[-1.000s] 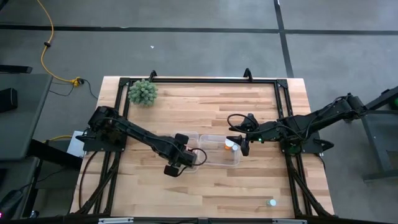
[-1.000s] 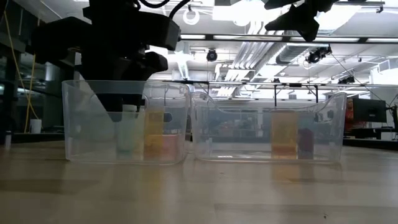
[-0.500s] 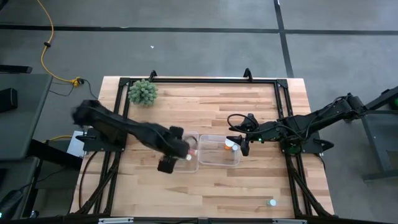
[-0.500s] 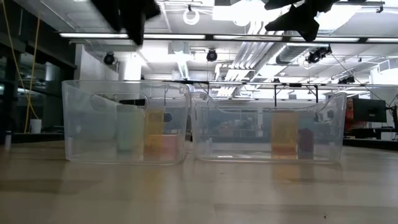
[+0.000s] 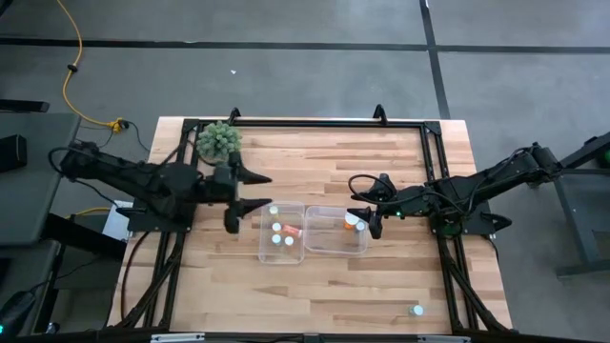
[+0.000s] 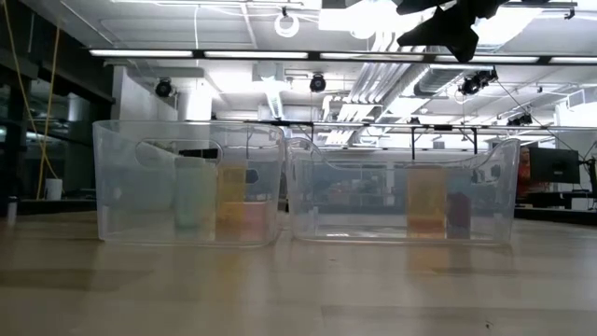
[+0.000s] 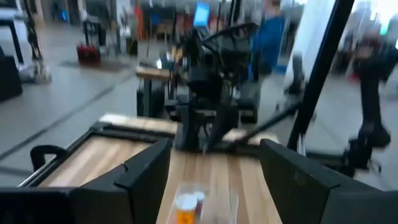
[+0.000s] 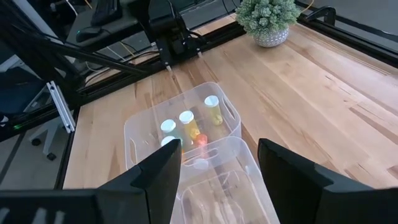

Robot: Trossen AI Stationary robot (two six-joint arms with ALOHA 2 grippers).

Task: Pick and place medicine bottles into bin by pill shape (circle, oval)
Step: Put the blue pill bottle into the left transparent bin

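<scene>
Currently one medicine bottle (image 5: 416,310) is sitting alone near the desk (image 5: 334,286) front edge; others are standing inside the left bin (image 5: 282,233) and right bin (image 5: 335,231). Left claw (image 5: 250,190) is hanging spread, empty. Right claw (image 5: 367,211) is hovering spread over its bin. Risk: misjudging pill shape, dropping it in the wrong bin.

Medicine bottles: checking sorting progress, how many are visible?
8: five bottles in the left bin, two in the right bin, one loose bottle on the table; more may be hidden.
</scene>
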